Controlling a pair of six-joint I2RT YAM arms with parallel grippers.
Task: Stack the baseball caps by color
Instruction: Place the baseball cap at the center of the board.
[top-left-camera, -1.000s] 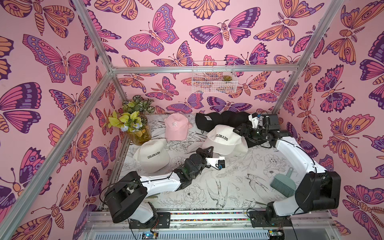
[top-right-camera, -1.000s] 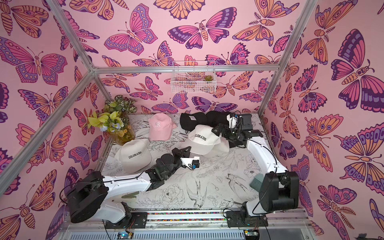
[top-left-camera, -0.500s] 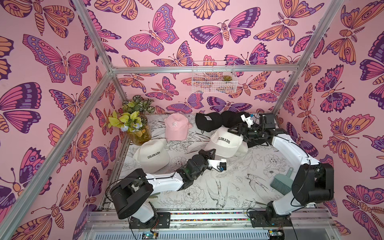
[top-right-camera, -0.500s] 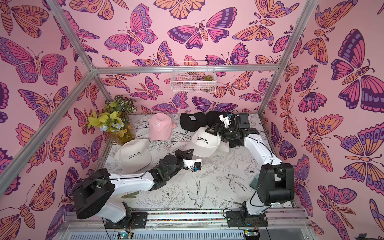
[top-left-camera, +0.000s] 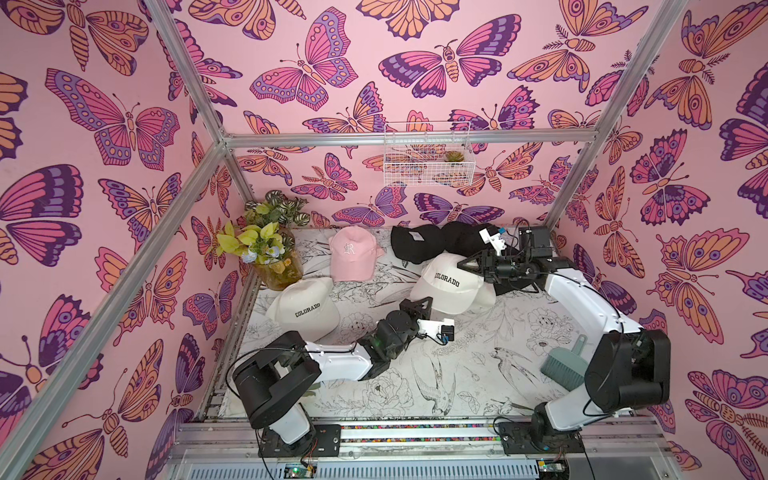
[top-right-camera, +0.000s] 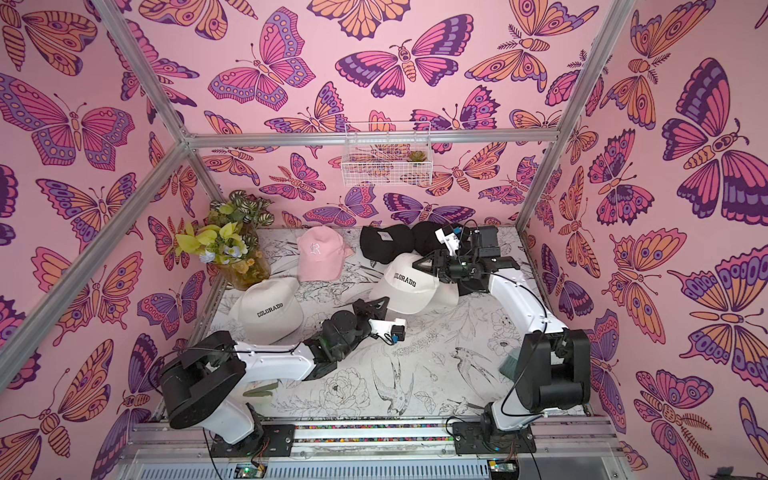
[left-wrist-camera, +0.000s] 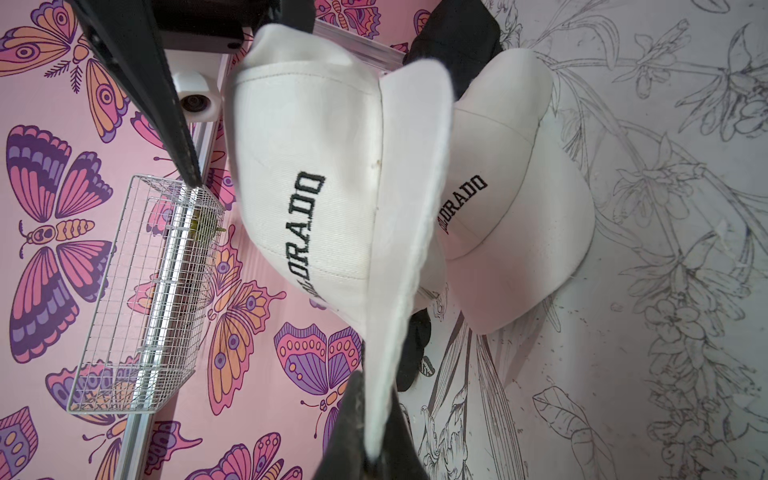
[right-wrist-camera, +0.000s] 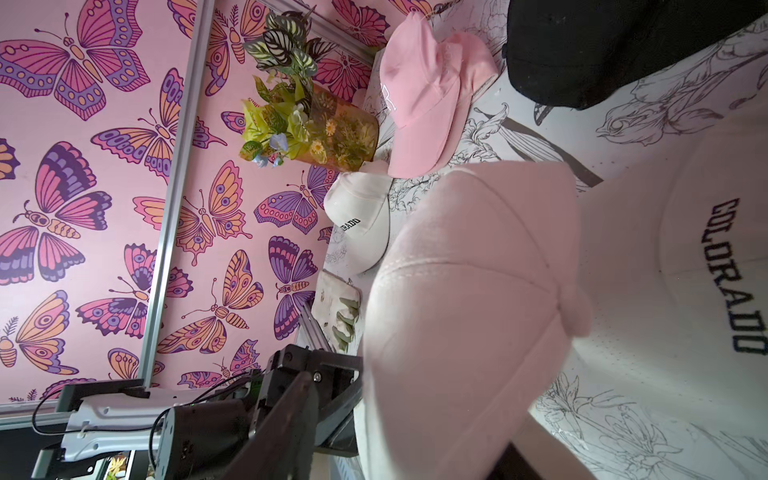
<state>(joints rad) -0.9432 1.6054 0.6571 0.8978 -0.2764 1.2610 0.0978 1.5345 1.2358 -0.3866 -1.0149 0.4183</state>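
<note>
Left wrist view is showing the left gripper pinching the brim of a cream COLORADO cap, which is hanging tilted just over a second COLORADO cap lying toward the back right of the table surface. In a top view the right gripper is reaching at the held cap's crown with jaws spread, one finger clear of the fabric. A pink cap and black caps are sitting along the back edge, and a third cream cap is lying near the left edge.

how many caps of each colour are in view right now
cream caps: 3
pink caps: 1
black caps: 2 showing, any nested beneath are hidden
total: 6 in view
</note>
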